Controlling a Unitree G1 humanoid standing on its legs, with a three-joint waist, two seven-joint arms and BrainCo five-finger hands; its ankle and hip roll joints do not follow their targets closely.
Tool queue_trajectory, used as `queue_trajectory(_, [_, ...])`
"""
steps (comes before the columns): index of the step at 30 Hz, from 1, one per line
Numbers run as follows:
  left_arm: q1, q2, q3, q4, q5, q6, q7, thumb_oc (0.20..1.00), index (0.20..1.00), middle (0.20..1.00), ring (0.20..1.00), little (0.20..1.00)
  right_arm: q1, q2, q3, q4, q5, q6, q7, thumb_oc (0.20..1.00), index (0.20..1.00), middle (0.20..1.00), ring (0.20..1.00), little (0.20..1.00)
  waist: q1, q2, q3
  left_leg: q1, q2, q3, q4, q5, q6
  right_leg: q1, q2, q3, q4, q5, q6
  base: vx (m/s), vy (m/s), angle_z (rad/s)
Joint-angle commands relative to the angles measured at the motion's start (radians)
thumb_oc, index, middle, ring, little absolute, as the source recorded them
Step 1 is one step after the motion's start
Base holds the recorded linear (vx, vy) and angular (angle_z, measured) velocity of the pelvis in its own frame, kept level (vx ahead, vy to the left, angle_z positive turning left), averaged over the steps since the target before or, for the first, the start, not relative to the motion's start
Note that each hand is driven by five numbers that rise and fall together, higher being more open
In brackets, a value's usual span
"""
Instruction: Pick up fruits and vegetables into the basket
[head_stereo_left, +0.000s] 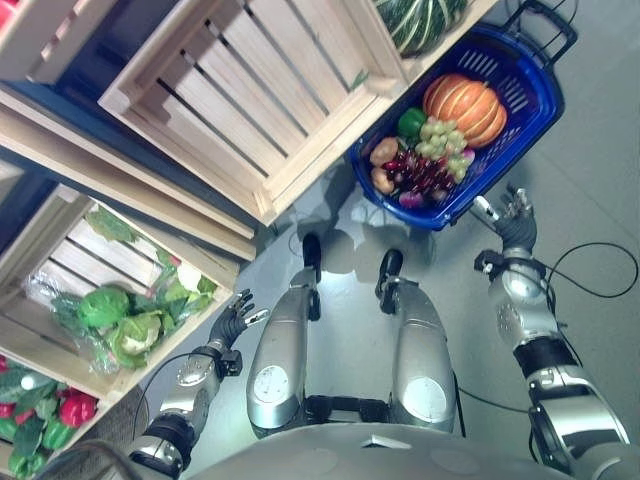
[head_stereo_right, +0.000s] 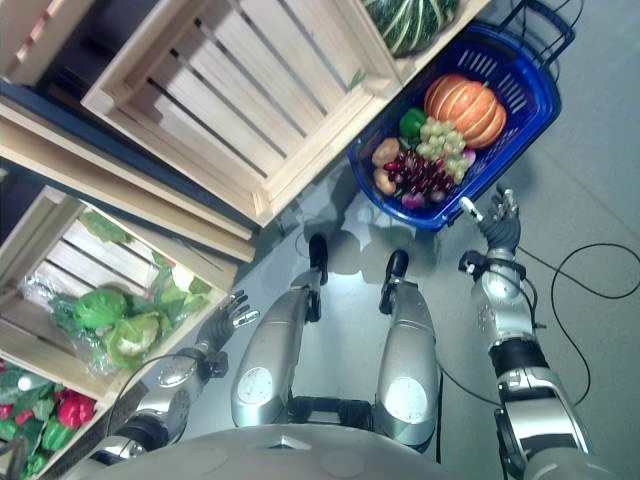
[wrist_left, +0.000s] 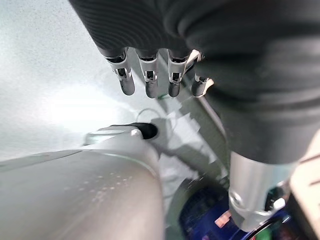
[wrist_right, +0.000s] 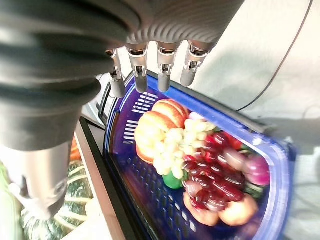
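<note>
The blue plastic basket (head_stereo_left: 520, 120), loaded with an orange pumpkin (head_stereo_left: 465, 108), grapes and other produce, was seen on the floor beside an empty wooden crate. Both the right hand (head_stereo_left: 515, 215), near its rim, and the left hand (head_stereo_left: 232, 322) were held with fingers straight, holding nothing. Another pick seemed due, calling for a reach to the green cabbages (head_stereo_left: 120, 320).

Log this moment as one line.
blue plastic basket: on floor, holds orange pumpkin, grapes | left hand: open, empty | right hand: open, empty, beside basket

A produce shop: slatted wooden crates (head_stereo_left: 240, 95) of greens (head_stereo_left: 125, 320) (some bagged) beside a blue shopping basket (head_stereo_left: 530, 100).
</note>
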Motion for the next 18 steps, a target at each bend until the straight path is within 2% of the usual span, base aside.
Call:
queue_trajectory(1, [0.072,0.011,0.040,0.034,0.040,-0.049,-0.010,1.000,1.000,1.000,1.000,1.000,0.061,0.034,0.017,-0.036,-0.047,-0.046,0.028,1.000,1.000,1.000,1.000,1.000,-0.006,-0.061,-0.115,0.061,-0.041,0.063,0.026,-0.123,0.035,0.087,0.065,0.011,-0.194,0.116,0.038,0.11,-0.005,-0.02])
queue_trajectory(3, [0.074,0.007,0.044,0.040,0.041,-0.050,-0.010,1.000,1.000,1.000,1.000,1.000,0.074,0.042,0.018,-0.034,-0.044,-0.034,0.040,1.000,1.000,1.000,1.000,1.000,-0.007,-0.066,-0.128,0.079,-0.039,0.062,0.010,-0.121,0.033,0.108,0.066,0.012,-0.210,0.118,0.041,0.09,-0.002,-0.03])
queue_trajectory(5, [0.075,-0.012,0.065,0.087,0.050,-0.055,-0.018,1.000,1.000,1.000,1.000,1.000,0.125,0.072,0.016,0.017,-0.101,-0.012,0.088,1.000,1.000,1.000,1.000,1.000,-0.008,-0.085,-0.192,0.151,-0.037,0.053,-0.062,-0.111,0.030,0.185,0.073,0.015,-0.278,0.132,0.053,0.16,-0.010,-0.01])
queue_trajectory(8, [0.071,-0.025,0.081,0.129,0.063,-0.053,-0.035,1.000,1.000,1.000,1.000,1.000,0.150,0.090,0.032,0.072,-0.131,0.018,0.127,1.000,1.000,1.000,1.000,1.000,-0.003,-0.096,-0.237,0.205,-0.037,0.045,-0.115,-0.103,0.028,0.238,0.080,0.021,-0.327,0.145,0.062,0.12,-0.006,0.01])
queue_trajectory(11, [0.054,-0.039,0.080,0.187,0.064,-0.059,-0.069,1.000,1.000,1.000,1.000,1.000,0.166,0.122,0.062,0.187,-0.185,0.048,0.189,1.000,1.000,1.000,1.000,1.000,0.005,-0.108,-0.286,0.260,-0.038,0.035,-0.169,-0.092,0.026,0.292,0.090,0.024,-0.379,0.163,0.069,0.09,-0.010,0.02])
queue_trajectory(15, [0.032,-0.061,0.074,0.271,0.063,-0.072,-0.121,1.000,1.000,1.000,1.000,1.000,0.170,0.164,0.097,0.345,-0.209,0.095,0.262,1.000,1.000,1.000,1.000,1.000,0.013,-0.122,-0.334,0.305,-0.043,0.038,-0.184,-0.099,0.029,0.341,0.093,0.019,-0.419,0.175,0.071,0.06,-0.005,0.04])
queue_trajectory(18, [0.011,-0.079,0.072,0.327,0.061,-0.030,-0.180,1.000,1.000,1.000,1.000,1.000,0.169,0.204,0.101,0.454,-0.169,0.159,0.352,1.000,1.000,1.000,1.000,1.000,0.017,-0.128,-0.355,0.330,-0.046,0.043,-0.189,-0.105,0.032,0.369,0.095,0.015,-0.432,0.176,0.071,0.01,0.000,0.01])
